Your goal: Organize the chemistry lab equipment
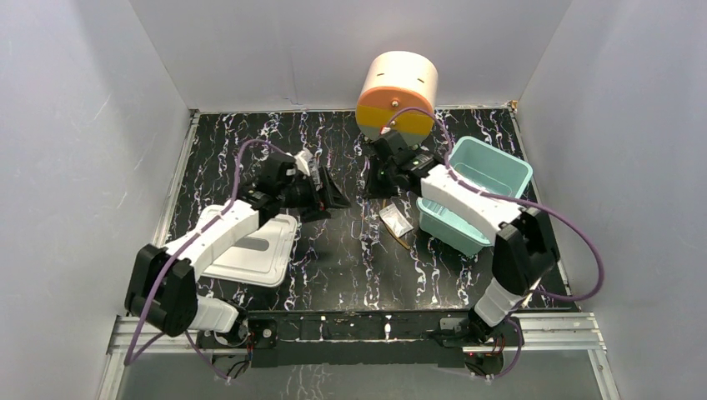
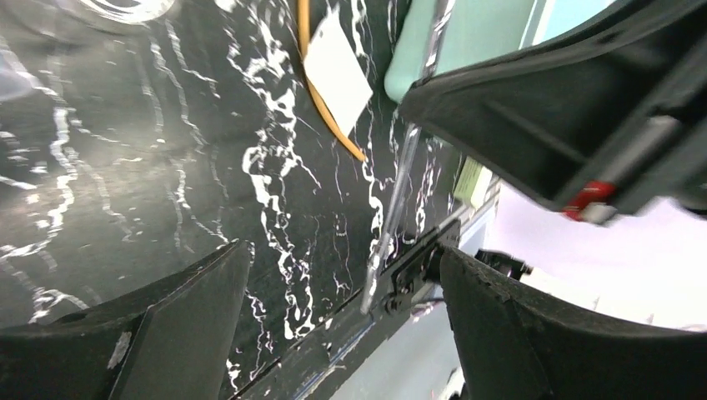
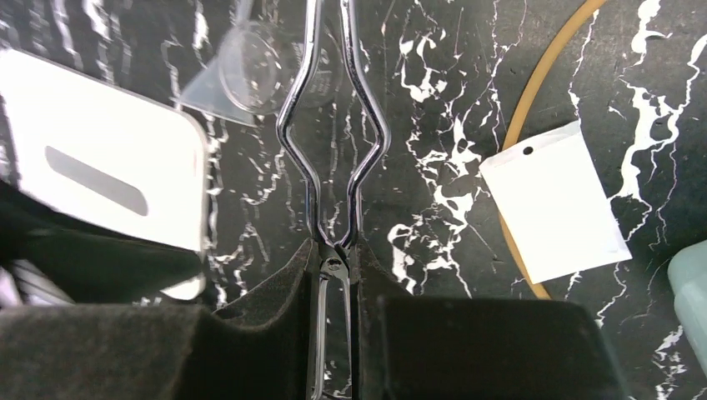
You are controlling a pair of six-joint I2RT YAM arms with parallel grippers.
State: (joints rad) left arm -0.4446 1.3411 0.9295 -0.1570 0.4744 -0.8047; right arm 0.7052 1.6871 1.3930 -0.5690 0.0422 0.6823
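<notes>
One slim shiny metal tongs (image 3: 333, 268) — right hand (image 3: 333, 250) clenched on its pivot, left hand (image 2: 343, 254) splayed.

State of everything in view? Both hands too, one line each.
left hand: open, empty
right hand: shut on metal tongs
metal tongs: gripped at the pivot
funnel: loose on table
small bag: flat, overlapping the tubing
tan tubing: loose, partly under the bag
teal bin: upright, uncovered
white lid: flat on table, off the bin
</notes>
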